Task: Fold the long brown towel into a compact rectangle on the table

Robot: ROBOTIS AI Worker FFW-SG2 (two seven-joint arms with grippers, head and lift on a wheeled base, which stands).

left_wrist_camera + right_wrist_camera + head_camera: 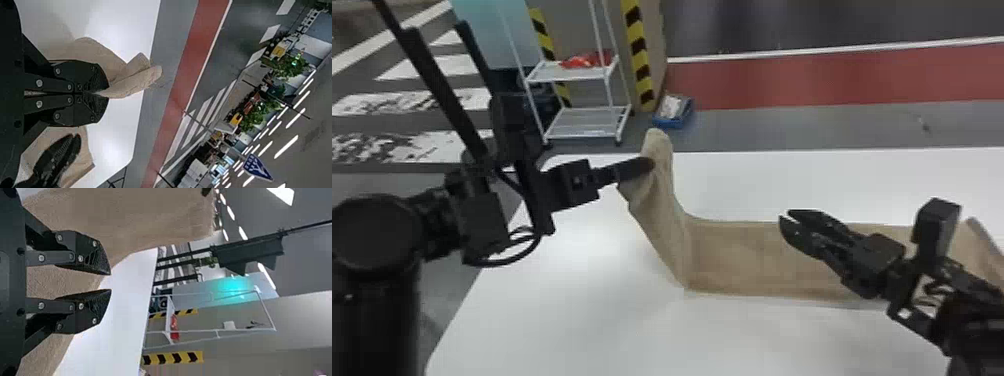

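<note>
towel: long brown towel (757,257), stretched across the white table (557,325); middle flat, left end lifted off the surface, far right end partly behind right arm, with a raised or creased edge
left gripper: (106,94) fingers clamped together on the towel near its left end; loose cloth pokes out past the tips
right gripper: (784,215) fingers parted, nothing between them, over the towel's right half; contact with cloth, cannot tell
stage: likely early, first fold being set up; no compact rectangle formed
next move: probably carry left end over toward the middle, lay it down, let go
risk, slip: pinch takes only part of the width, cloth bunched there; a quick pull could drop a corner
risk, skew: held end is twisted and gathered, so the fold could land crooked, edges out of line
risk, drag: nothing seems to pin the flat part; pulling instead of lifting could slide the whole strip
risk, clash: right gripper sits over the landing side; flap could drape on it or the arms could bump
risk, right end: raised edge there may get trapped as a wrinkle if folded unsmoothed
</note>
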